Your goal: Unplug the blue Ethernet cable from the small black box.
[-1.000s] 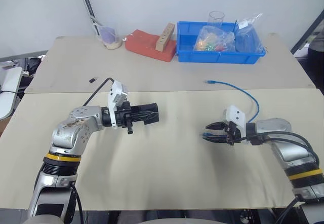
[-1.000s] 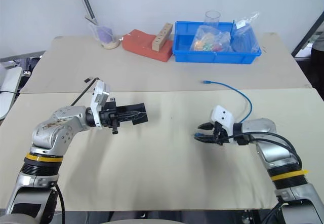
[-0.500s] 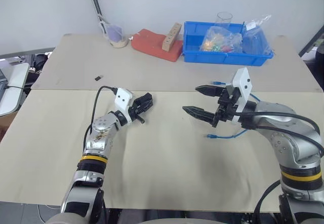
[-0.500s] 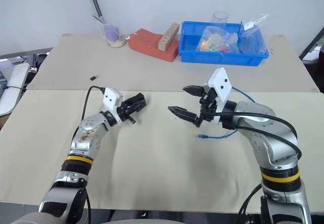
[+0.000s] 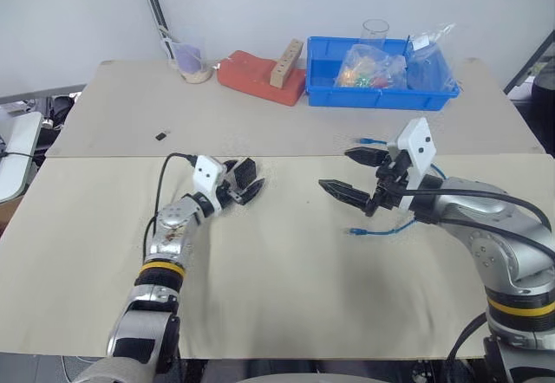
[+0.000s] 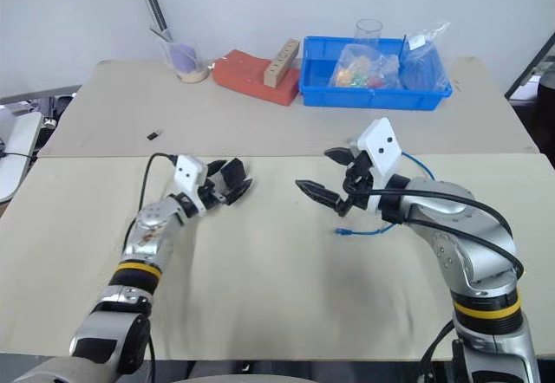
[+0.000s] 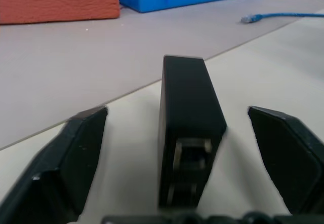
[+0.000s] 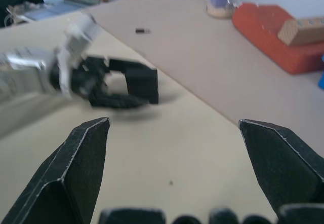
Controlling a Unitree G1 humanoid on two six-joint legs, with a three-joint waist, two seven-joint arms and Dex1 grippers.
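- At the far left of the bench [image 5: 286, 296], a tiny black piece [image 5: 161, 135] lies by itself, well away from everything we are working with.
- Our left end effector [image 5: 242, 184] sits low over the bench with its fingers [image 7: 61, 163] spread wide; it grips nothing.
- The small black box [image 7: 188, 120] stands on the bench between those open fingers, touching neither, with its port facing the wrist and no plug in it.
- Our judgement: a sideways nudge from either finger as the arm pulls away could tip or slide the box, because it stands on a narrow edge.
- Our right end effector [image 5: 354, 175] hangs above the bench, fingers fully apart and empty.
- The blue Ethernet cable [image 5: 386, 230] lies loose on the bench beneath and behind that arm, one plug [image 5: 354, 231] near the middle, the other end [image 5: 368, 141] farther back.
- The unplugging looks done to us; the risk left is the right arm's dangling lead catching the cable and dragging it.
- A blue bin [image 5: 381, 95] stands at the rear right.
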